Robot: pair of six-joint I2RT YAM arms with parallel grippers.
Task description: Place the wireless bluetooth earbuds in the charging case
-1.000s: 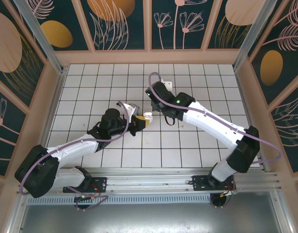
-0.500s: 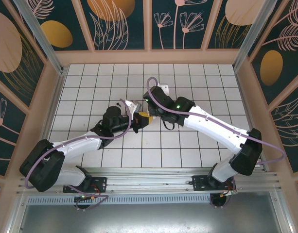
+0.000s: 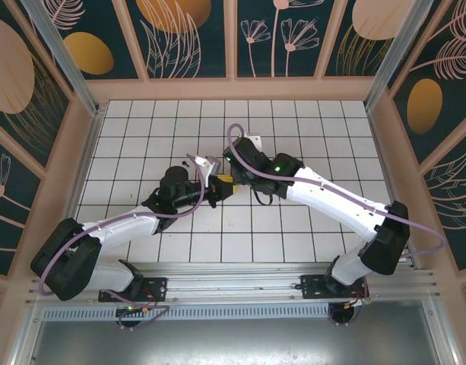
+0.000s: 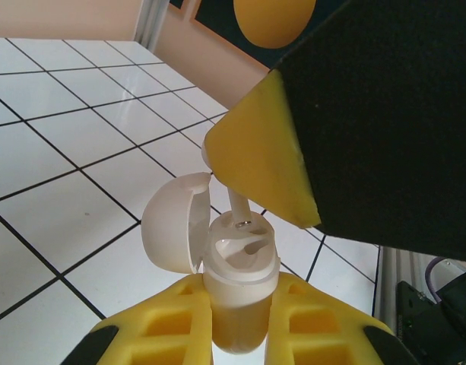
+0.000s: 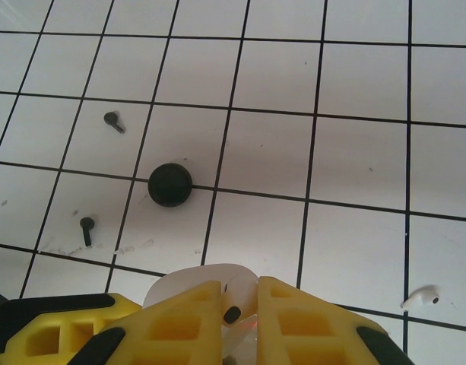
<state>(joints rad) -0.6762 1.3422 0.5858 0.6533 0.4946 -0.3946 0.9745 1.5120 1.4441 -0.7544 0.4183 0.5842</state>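
White case [image 4: 240, 262]: low centre of the left wrist view, upright, lid [image 4: 172, 228] swung open to the left; in the top view it sits mid-frame where the two arms meet.
Left end effector [image 4: 240, 298]: yellow fingers [image 4: 179, 323] clamped on the case's lower body from both sides.
Right end effector [image 5: 237, 293]: bottom centre of the right wrist view, its fingers drawn in on a white held bud [image 5: 233, 312], with only a narrow gap between them.
Held bud, left wrist view [image 4: 238, 205]: its stem hangs straight down from under the right arm's yellow finger, the tip at the case's open top; I cannot tell whether it is seated.
Loose bud [image 5: 424, 296]: white, lying on the tabletop [image 5: 354, 152] at the lower right of the right wrist view, well apart from the case.
Black buds: one at upper left [image 5: 113, 121], one at lower left [image 5: 87, 230], both lying on the tiles.
Black round thing [image 5: 170, 184]: between the two black buds, left of centre, on a tile line; what it is cannot be told.
Tabletop: white square tiles with dark grout lines.
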